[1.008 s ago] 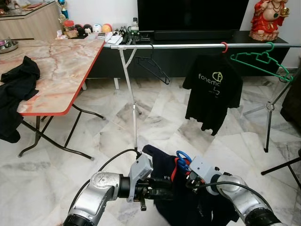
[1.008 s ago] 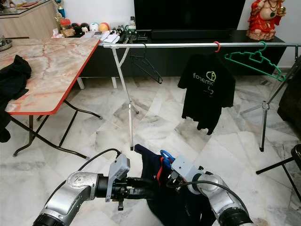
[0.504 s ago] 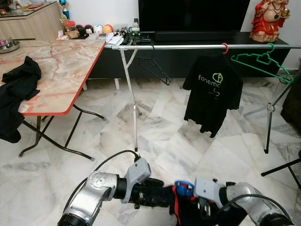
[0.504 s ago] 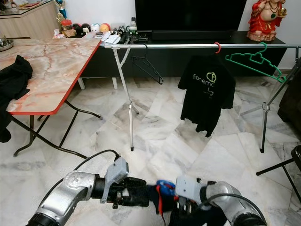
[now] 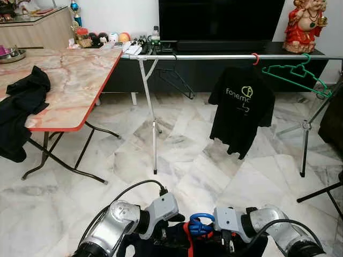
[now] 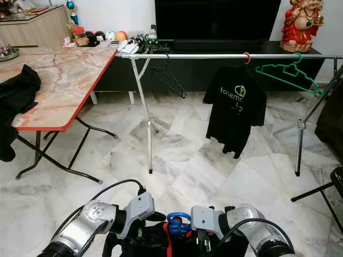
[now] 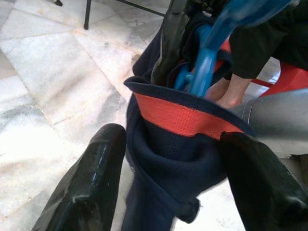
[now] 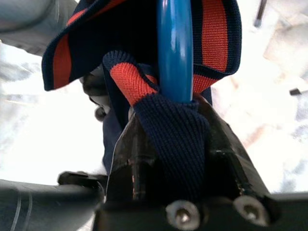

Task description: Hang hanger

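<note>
The blue hanger [image 5: 199,223] sits low and near, inside a navy shirt [image 7: 168,159]. The right gripper [image 8: 168,144] is clenched on hanger and collar; the left gripper [image 7: 173,178] spreads wide around the shirt. The rail [image 5: 214,55] stands far off.

One metal clothes rail [image 5: 214,56] spans the room, and four hangers are in view: a black hanger [image 5: 176,81] and a green hanger [image 5: 298,72] hang bare, a red-hooked hanger [image 5: 255,55] carries the one black printed T-shirt [image 5: 242,108], and a blue hanger [image 5: 200,223] sits low between the two arms with one navy garment with orange collar [image 7: 179,144] on it. One marble-topped folding table [image 5: 69,75] holds one black cloth [image 5: 21,110]. One dark television [image 5: 220,21] stands on one low cabinet [image 5: 214,69], beside one red figurine [image 5: 303,24].
</note>
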`<state>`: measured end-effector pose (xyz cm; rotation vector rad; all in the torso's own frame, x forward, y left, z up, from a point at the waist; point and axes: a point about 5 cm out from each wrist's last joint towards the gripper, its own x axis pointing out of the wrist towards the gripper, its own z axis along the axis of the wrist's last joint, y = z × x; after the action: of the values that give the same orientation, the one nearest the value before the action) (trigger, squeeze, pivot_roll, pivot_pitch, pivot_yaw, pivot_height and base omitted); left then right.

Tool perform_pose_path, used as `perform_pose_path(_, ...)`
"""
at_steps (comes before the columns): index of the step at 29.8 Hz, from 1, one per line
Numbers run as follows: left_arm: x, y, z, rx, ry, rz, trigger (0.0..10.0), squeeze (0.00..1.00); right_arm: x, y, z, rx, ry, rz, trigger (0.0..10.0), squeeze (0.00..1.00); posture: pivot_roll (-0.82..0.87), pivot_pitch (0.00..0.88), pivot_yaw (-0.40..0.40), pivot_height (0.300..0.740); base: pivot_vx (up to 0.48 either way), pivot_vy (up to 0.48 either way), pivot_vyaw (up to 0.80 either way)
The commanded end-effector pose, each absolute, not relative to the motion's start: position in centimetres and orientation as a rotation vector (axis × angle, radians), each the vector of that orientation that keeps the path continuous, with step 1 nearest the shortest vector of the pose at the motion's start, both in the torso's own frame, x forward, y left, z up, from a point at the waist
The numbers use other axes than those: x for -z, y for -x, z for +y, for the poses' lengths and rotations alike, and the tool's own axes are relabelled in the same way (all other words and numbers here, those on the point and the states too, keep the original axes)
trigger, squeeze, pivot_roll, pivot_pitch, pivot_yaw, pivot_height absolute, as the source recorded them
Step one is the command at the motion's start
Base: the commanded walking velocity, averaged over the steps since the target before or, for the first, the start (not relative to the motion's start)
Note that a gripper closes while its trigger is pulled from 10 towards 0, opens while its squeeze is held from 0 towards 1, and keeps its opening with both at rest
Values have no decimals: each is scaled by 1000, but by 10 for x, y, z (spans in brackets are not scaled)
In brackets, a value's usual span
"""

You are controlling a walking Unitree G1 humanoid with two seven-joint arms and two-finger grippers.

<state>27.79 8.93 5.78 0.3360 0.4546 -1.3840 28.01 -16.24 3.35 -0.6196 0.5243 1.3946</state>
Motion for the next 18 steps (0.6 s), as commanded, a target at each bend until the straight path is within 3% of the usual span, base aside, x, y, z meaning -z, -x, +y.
perform_pose_path(1,-57,-278,87,1401,-352,454,10000,0,-44,-286,-157,-1401,598,444,0,0,55,14,-2,740,0,0,0)
perform_pose_path(13,-56,-283,81,1394,-296,444,10000,0,-52,-289,-151,-1424,521,394,0,0,53,35,-6,740,0,0,0)
perform_pose_path(15,-56,-284,81,1393,-276,438,4196,0,-53,-289,-150,-1428,515,388,0,0,55,38,-6,740,0,0,0)
perform_pose_path(16,-56,-284,81,1392,-272,437,0,0,-53,-289,-150,-1426,514,386,0,0,55,38,-6,740,0,0,0)
perform_pose_path(18,-56,-284,81,1392,-266,435,0,0,-53,-290,-150,-1426,510,384,0,0,55,41,-6,740,0,0,0)
